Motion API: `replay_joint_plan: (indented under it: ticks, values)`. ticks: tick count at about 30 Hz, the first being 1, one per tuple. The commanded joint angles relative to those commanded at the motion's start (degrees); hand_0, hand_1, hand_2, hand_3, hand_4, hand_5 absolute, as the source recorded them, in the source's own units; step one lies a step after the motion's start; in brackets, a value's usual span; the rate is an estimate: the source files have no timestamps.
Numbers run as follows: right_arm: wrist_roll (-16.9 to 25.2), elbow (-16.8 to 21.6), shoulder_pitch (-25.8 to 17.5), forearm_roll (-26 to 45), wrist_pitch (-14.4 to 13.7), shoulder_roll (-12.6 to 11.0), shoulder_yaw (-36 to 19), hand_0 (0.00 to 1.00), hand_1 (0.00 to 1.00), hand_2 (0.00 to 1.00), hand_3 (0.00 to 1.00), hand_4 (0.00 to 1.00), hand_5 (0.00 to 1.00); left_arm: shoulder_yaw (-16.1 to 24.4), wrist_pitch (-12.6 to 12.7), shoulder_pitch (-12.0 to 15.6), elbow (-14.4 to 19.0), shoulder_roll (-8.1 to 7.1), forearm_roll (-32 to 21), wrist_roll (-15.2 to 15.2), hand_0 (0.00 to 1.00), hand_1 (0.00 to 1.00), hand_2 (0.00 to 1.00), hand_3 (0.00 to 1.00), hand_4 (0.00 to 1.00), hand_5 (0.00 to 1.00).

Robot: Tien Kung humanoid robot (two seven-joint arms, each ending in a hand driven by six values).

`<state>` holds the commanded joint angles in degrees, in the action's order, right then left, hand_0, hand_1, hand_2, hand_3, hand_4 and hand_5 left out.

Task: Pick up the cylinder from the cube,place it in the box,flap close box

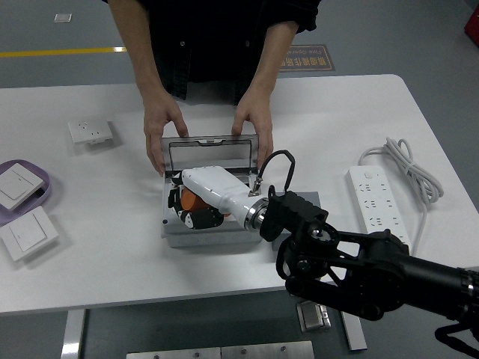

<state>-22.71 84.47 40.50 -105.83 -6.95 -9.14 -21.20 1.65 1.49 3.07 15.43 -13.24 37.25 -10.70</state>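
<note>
The orange cylinder (195,200) is down inside the grey box (213,236), with my right hand (190,210) shut on it; its white back covers much of the box opening. The clear lid (215,154) stands upright at the back of the box. A person at the far side rests one hand (160,129) on the lid's left corner and the other hand (255,124) on its right corner. My black forearm hides most of the dark grey cube (313,198) to the right of the box. No left arm shows.
A white power strip (372,197) and its coiled cable lie at the right. A wall socket (90,132) sits at the far left. A purple tray (41,188) with a switch and a loose switch plate (28,233) lie at the left edge.
</note>
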Motion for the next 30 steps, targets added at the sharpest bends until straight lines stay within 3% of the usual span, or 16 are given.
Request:
replay_joint_plan:
  ticks: [1,6,7,8,12,13,18,19,24,25,30]
  values:
    - [-1.2,-0.1,0.3,-1.6,0.5,0.1,0.3,0.306,0.354,0.415,0.373,0.002,0.002,0.0,0.0,0.0,0.0,0.0,0.0,0.0,0.646,0.631,0.57,0.643,0.705,0.314]
    - [-5.3,-0.7,1.7,-8.6,1.8,0.5,1.7,0.306,0.354,0.415,0.373,0.002,0.002,-0.1,0.0,-0.1,0.0,0.02,-0.1,0.0,0.646,0.631,0.57,0.643,0.705,0.314]
    - [-5.5,-0.8,2.0,-9.5,2.1,0.5,1.9,0.401,0.409,0.439,0.406,0.002,0.002,-0.1,0.0,-0.2,0.0,0.02,-0.1,0.0,0.645,0.631,0.57,0.643,0.705,0.313]
    - [-5.7,-1.1,2.4,-10.1,2.5,0.5,2.1,0.401,0.409,0.439,0.406,0.002,0.002,-0.1,0.0,-0.2,0.0,0.03,-0.1,0.0,0.645,0.631,0.57,0.643,0.705,0.313]
    - [-6.0,-1.9,3.7,-10.5,3.5,0.4,2.1,0.401,0.409,0.439,0.406,0.002,0.002,-0.1,0.1,-0.3,0.0,0.02,0.1,0.1,0.645,0.631,0.57,0.643,0.705,0.313]
    - [-6.0,-2.1,3.9,-10.3,3.7,0.5,2.1,0.472,0.452,0.473,0.452,0.032,0.002,-0.1,0.1,-0.4,0.0,-0.01,0.1,0.1,0.645,0.63,0.57,0.643,0.705,0.314]
    - [-6.2,-2.8,4.1,-8.9,6.3,0.4,1.4,0.472,0.452,0.473,0.452,0.032,0.002,0.1,0.4,-0.2,0.1,-0.05,0.6,0.4,0.645,0.63,0.57,0.643,0.705,0.314]
    - [-6.2,-2.9,4.1,-8.6,6.7,0.4,1.3,0.62,0.587,0.594,0.632,0.469,0.002,0.1,0.4,-0.2,0.1,-0.05,0.6,0.4,0.646,0.63,0.57,0.643,0.705,0.315]
    - [-6.1,-3.7,4.0,-7.8,7.9,0.4,1.0,0.62,0.587,0.594,0.632,0.469,0.002,-0.4,0.4,-0.1,0.1,-0.05,0.4,0.3,0.646,0.63,0.57,0.643,0.705,0.315]
    - [-6.1,-3.8,4.0,-7.8,7.9,0.5,1.0,0.665,0.62,0.635,0.648,0.554,0.376,-0.5,0.4,-0.1,0.1,-0.05,0.3,0.3,0.645,0.63,0.57,0.642,0.705,0.314]
    - [-5.5,-4.2,4.0,-7.9,7.3,0.9,0.8,0.665,0.62,0.635,0.648,0.554,0.376,-0.8,0.3,-0.1,0.2,-0.11,-0.1,0.2,0.645,0.63,0.57,0.642,0.705,0.314]
